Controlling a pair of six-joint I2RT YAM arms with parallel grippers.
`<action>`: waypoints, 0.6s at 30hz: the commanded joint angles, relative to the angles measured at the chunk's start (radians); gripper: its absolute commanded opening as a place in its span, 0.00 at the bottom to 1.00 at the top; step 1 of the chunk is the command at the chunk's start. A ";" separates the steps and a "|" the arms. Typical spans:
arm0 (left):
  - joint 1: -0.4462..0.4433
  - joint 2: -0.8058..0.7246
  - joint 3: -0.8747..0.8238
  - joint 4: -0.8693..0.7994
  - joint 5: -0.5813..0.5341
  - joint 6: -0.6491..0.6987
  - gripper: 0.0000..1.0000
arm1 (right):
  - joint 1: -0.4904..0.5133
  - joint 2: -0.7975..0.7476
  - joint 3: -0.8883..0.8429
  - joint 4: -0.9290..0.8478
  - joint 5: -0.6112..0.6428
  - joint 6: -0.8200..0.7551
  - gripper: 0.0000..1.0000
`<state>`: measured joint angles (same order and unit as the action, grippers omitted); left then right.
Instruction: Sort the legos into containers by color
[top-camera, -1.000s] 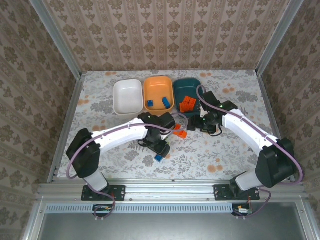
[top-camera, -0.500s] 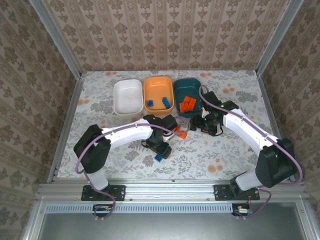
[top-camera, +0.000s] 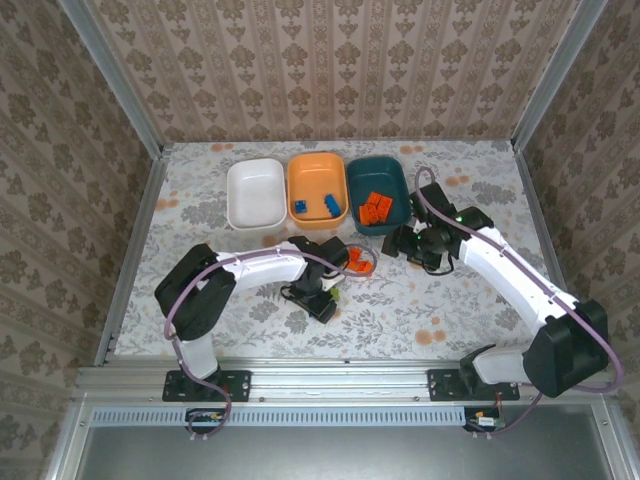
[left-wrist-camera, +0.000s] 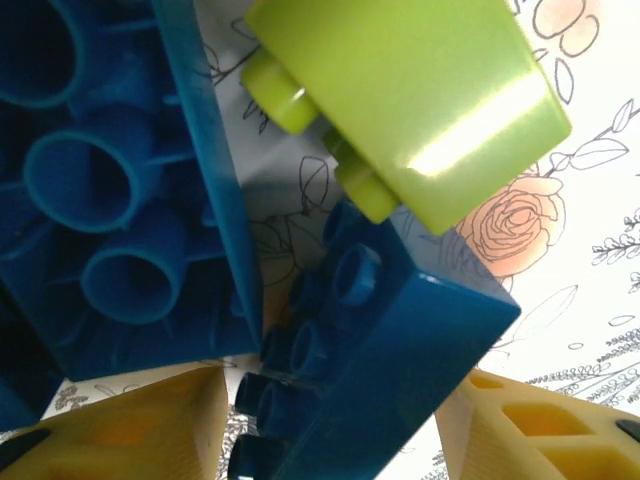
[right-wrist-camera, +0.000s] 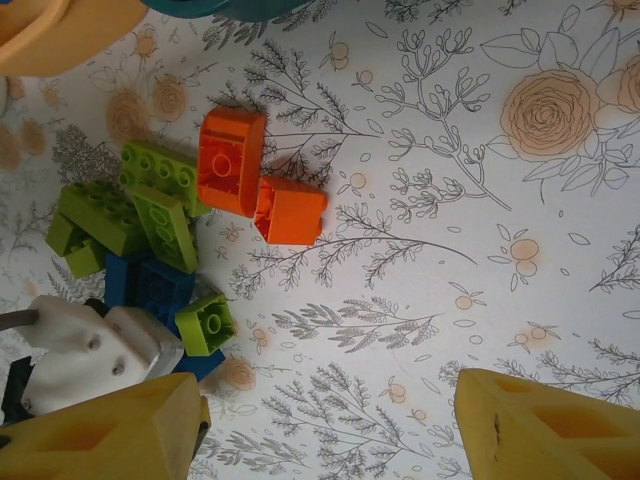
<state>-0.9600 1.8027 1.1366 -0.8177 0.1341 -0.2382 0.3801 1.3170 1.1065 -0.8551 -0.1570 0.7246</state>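
Nearest me, the left arm (top-camera: 250, 268) curls low over a small heap of bricks in the middle of the table (top-camera: 440, 320). The left jaws stand apart, their yellow fingers (left-wrist-camera: 130, 435) either side of a blue brick (left-wrist-camera: 400, 340) that lies on its side with its round studs showing. Whether they press on it, I cannot tell. Against it lies a second blue brick (left-wrist-camera: 110, 200), turned over so its hollow tubes face up. Just beyond is a glossy lime green brick (left-wrist-camera: 420, 100), studs pointing sideways.

A little farther on, the right jaws hang open over the flowered table, their fingers (right-wrist-camera: 550, 430) wide with nothing between them. Ahead of them a pair of orange bricks (right-wrist-camera: 232, 160) touch each other, one showing its hollow underside. Beside the pair is a cluster of lime green bricks (right-wrist-camera: 150, 200).

At the far side three shallow rounded bowls sit in a row: the white bowl (top-camera: 255, 190), then the orange bowl (top-camera: 317, 172) holding two blue bricks (top-camera: 329, 204), then the teal bowl (top-camera: 375, 172) holding several orange bricks (top-camera: 375, 207).
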 joint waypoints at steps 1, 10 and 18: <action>-0.019 0.030 0.001 0.025 0.009 0.017 0.57 | -0.004 -0.027 -0.032 -0.024 0.036 0.035 0.69; -0.029 0.093 0.079 -0.028 -0.047 -0.050 0.32 | -0.033 0.026 0.002 0.014 -0.073 -0.062 0.69; -0.068 -0.004 0.157 -0.189 -0.041 -0.046 0.16 | -0.065 0.050 0.038 0.039 -0.127 -0.095 0.70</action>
<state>-1.0149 1.8652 1.2549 -0.9100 0.0803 -0.2840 0.3286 1.3643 1.1141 -0.8310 -0.2417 0.6548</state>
